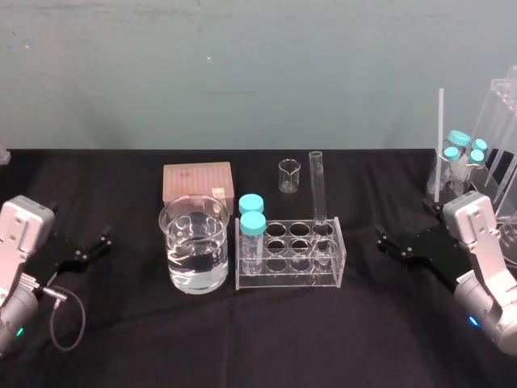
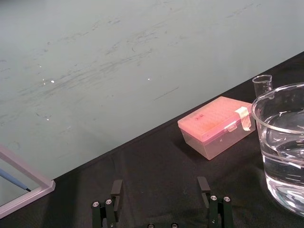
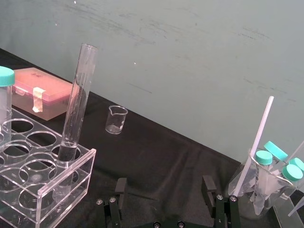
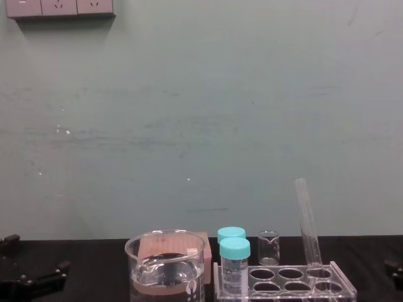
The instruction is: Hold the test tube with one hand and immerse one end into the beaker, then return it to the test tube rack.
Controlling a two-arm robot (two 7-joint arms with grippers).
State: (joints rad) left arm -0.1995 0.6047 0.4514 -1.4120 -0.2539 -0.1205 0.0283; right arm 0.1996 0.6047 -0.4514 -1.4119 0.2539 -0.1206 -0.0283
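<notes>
Progress: no step under way, by my reading; the test tube [image 1: 317, 190] stands leaning in a back-row end hole of the test tube rack [image 1: 291, 279], mid-surface [image 1: 242, 343].
Beaker [image 1: 194, 246]: part-filled, just beside the rack, towards the left edge.
Left claw [image 1: 102, 243]: low near the left edge, fingers wide apart, holding nothing.
Right claw [image 1: 384, 244]: low near the right edge, aimed towards the back wall, fingers wide apart, holding nothing.
Remaining: grasp, dip and return, unless already done.

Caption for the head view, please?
One test tube stands in its rack beside the part-filled beaker, left hand and right hand open alongside.
</notes>
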